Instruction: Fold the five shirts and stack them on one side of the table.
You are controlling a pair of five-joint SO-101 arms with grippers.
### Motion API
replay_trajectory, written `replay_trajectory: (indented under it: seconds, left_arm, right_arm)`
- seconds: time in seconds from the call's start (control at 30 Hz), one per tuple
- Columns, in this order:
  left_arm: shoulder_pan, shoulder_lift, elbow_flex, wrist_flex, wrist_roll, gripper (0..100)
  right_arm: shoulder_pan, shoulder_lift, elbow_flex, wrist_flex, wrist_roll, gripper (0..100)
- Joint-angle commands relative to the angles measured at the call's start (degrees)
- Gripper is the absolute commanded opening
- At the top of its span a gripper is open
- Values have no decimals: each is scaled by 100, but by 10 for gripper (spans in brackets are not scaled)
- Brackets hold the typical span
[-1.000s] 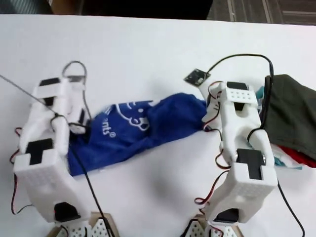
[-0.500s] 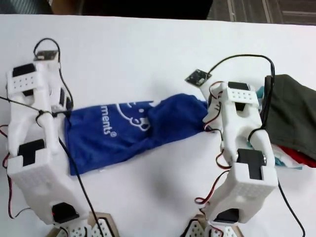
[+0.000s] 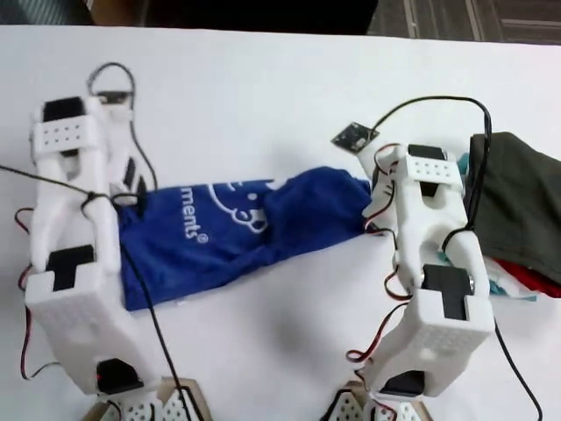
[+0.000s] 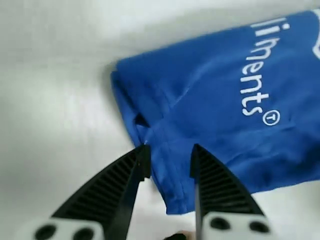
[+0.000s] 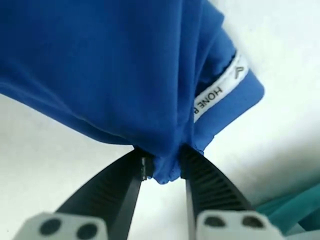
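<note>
Across the middle of the surface point(image 3: 263, 79), the blue shirt point(image 3: 237, 224) is found lying in a long, partly bunched strip, already folded lengthwise. The right hand point(image 5: 164, 167) is closed on the shirt's collar end, with a fold of cloth beside the label point(image 5: 215, 95) pinched in its grip. The left hand point(image 4: 170, 161) is held open at the opposite, hem end, its fingers point(image 4: 210, 175) set apart, one over the cloth and the other at its edge; whether the cloth is touched cannot be told. A pile point(image 3: 521, 202) of other shirts, dark green uppermost, is noted at the right edge of the surface. The step in hand is judged to be the taking of the hem end so that the shirt can be drawn flat. It is advised that the left hand be lowered squarely until the full thickness of the hem is taken in, then closed firmly before any pull is made. The pull should be made evenly from both ends, low over the surface, so that the collar grip is not lost and the bunching at the middle is drawn out.
</note>
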State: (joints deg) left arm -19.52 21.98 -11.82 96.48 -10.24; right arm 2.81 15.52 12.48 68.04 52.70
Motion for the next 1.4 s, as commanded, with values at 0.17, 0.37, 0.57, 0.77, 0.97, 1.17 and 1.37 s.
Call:
replay_trajectory:
  seconds: [0.17, 0.37, 0.57, 0.77, 0.97, 1.17, 1.37]
  left_arm:
    - [-62, -220, 971, -1846, -281, 162]
    - [-466, -220, 1200, -2541, -527, 162]
    - [-730, -220, 1138, -2637, -536, 162]
    - [-703, -281, 971, -2462, -519, 162]
    - [-686, -264, -347, -1178, -475, 162]
    - [-404, -229, -1253, -229, -404, 162]
    - [545, -255, -1235, 501, -404, 162]
  right_arm:
    - [57, -382, -193, 303, 35, 101]
    - [66, -374, -176, 382, 35, 101]
    - [75, -382, -193, 374, 35, 101]
    - [163, -514, -352, 505, 35, 101]
    - [84, -1323, -941, 1182, 26, 101]
    - [84, -1745, -1020, 1200, 0, 101]
    - [-505, -1754, -580, 1182, -18, 100]
